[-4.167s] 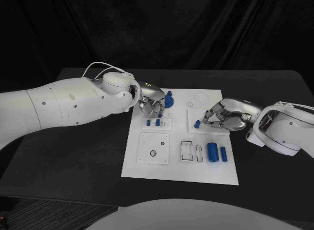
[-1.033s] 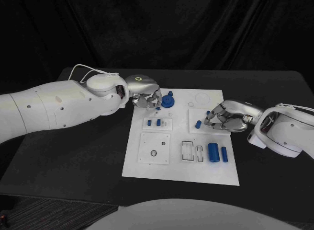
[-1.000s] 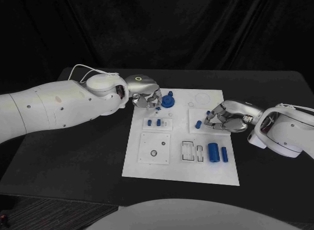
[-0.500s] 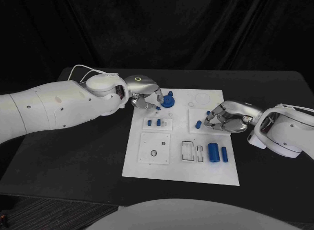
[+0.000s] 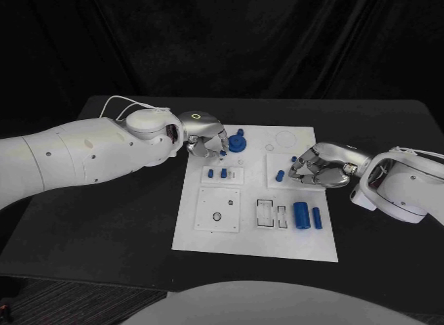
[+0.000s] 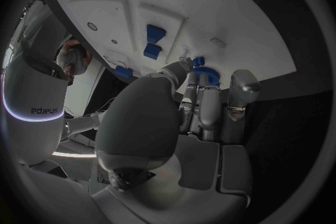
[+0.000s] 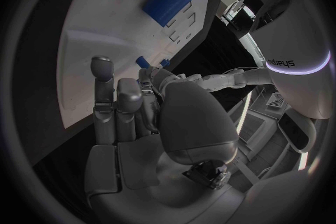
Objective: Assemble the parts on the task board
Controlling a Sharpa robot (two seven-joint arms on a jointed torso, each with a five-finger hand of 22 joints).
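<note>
The white task board (image 5: 243, 233) lies mid-table. My left hand (image 5: 206, 139) hovers at its far left corner beside the blue gear (image 5: 239, 143). In the left wrist view, thumb and fingers close on a small blue part (image 6: 199, 62), with the blue gear (image 6: 208, 74) just behind it. My right hand (image 5: 321, 167) hovers over the board's right side, its fingers (image 7: 105, 81) curled and nothing seen in them. A blue peg (image 5: 279, 177) stands just beside it. Two small blue pegs (image 5: 217, 174) sit in a holder, and a thick blue cylinder (image 5: 300, 214) and a slim one (image 5: 317, 217) lie nearer me.
A white square plate with a small ring (image 5: 217, 208) and several narrow slots (image 5: 272, 214) occupy the board's near half. A faint ring outline (image 5: 283, 139) marks the far right corner. Black table (image 5: 105, 223) surrounds the board.
My left hand has dipped a little and turned slightly beside the gear. The right hand has barely shifted.
</note>
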